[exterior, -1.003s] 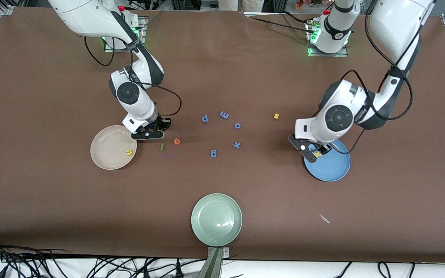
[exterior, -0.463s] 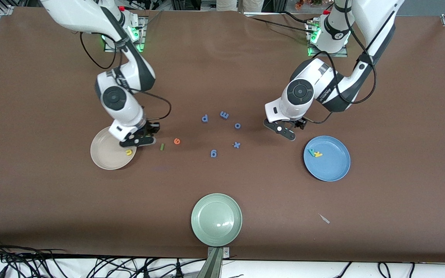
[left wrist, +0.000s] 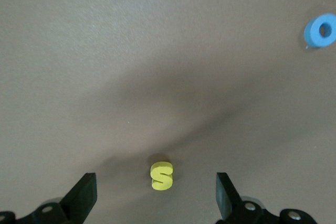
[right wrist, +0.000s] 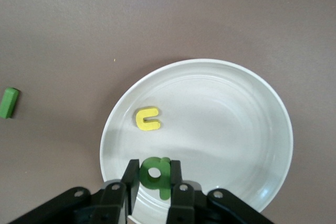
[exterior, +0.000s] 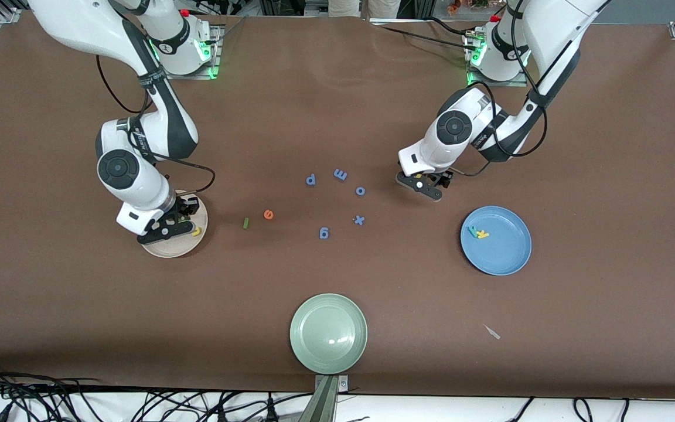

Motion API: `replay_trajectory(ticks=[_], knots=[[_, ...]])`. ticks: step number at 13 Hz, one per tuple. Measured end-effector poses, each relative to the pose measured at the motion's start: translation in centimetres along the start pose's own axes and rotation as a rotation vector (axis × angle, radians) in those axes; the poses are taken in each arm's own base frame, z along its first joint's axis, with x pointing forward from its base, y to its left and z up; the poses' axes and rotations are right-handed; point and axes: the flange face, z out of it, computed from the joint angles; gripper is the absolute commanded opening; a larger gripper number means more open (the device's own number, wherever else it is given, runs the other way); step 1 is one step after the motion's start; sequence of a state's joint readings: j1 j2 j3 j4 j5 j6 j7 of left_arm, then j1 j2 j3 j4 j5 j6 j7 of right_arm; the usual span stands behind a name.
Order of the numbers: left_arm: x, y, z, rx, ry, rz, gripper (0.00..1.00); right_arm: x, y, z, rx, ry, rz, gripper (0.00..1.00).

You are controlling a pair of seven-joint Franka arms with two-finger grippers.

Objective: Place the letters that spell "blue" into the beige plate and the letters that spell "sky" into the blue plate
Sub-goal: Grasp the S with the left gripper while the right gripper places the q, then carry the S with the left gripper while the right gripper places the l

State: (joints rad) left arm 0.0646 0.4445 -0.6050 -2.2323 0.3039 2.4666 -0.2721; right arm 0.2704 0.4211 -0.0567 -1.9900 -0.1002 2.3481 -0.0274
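My right gripper [exterior: 169,226] hangs over the beige plate [exterior: 164,251], shut on the dark green b [right wrist: 156,176]. The yellow u [right wrist: 147,119] lies in that plate [right wrist: 236,129]. The light green l [exterior: 245,223] and the orange e [exterior: 268,214] lie on the table beside the plate, toward the middle. My left gripper [left wrist: 156,199] is open and low over the yellow s [left wrist: 161,176], which lies between its fingers and touches neither. The blue plate [exterior: 504,249] holds the yellow k [exterior: 482,235] and the teal y [exterior: 472,230].
Blue letters lie mid-table: p [exterior: 310,179], m [exterior: 340,174], o [exterior: 360,190], x [exterior: 359,220] and g [exterior: 324,233]. A pale green plate [exterior: 328,333] sits near the front edge. A small pale scrap [exterior: 493,332] lies nearer the camera than the blue plate.
My left gripper has left the blue plate, leaving the k there, and has moved over the s. My right gripper has carried the b from beside the l to over the beige plate.
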Motion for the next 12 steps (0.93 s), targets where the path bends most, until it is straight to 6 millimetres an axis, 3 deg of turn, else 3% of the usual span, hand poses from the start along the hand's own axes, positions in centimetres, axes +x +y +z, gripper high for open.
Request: replay_trajectory(ticks=[4, 6, 9, 10, 12], knots=[[-0.2, 0.7, 1.8, 0.046, 0.010, 0.006, 0.83, 0.1, -0.7, 0.1, 0.006, 0.002, -0.004, 0.67], [-0.4, 0.9, 2.7, 0.075, 0.017, 0.015, 0.68, 0.6, -1.6, -0.3, 0.043, 0.016, 0.053, 0.67], [-0.3, 1.1, 2.8, 0.073, 0.026, 0.008, 0.20, 3.2, -7.8, -1.4, 0.117, 0.047, 0.180, 0.67], [-0.2, 1.2, 2.6, 0.073, 0.030, 0.005, 0.11, 3.7, -9.7, -0.8, 0.130, 0.051, 0.208, 0.66], [-0.1, 1.4, 2.5, 0.072, 0.035, -0.011, 0.06, 4.5, -11.2, 1.1, 0.146, 0.085, 0.222, 0.64]])
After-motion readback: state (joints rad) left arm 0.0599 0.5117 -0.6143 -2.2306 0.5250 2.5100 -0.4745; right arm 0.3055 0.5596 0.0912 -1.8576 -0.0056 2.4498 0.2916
